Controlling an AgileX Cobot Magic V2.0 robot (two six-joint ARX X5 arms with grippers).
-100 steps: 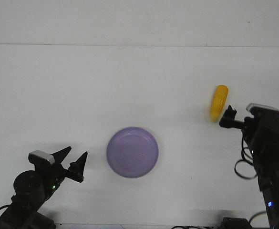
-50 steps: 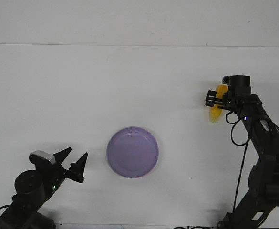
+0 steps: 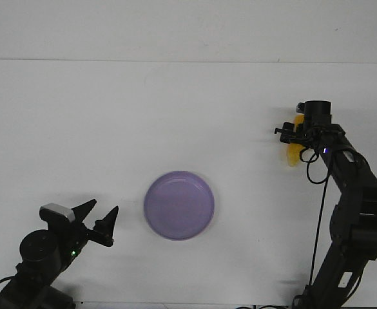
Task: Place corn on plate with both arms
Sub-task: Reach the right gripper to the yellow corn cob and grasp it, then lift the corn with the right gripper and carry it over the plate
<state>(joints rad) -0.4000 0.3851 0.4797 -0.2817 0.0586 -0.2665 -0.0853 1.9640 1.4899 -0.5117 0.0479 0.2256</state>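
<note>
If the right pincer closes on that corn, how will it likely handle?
The corn looks rounded and tapered, so it would probably roll or pivot if nudged off-centre. Its surface may give the right pincer some grip, though texture is too small to confirm. It seems stiff rather than floppy.

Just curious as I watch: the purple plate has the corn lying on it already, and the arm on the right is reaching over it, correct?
Not quite. In the front view the plate holds nothing. The corn lies on the table far to its right, and that is where the right gripper is reaching, over the corn itself.
</note>
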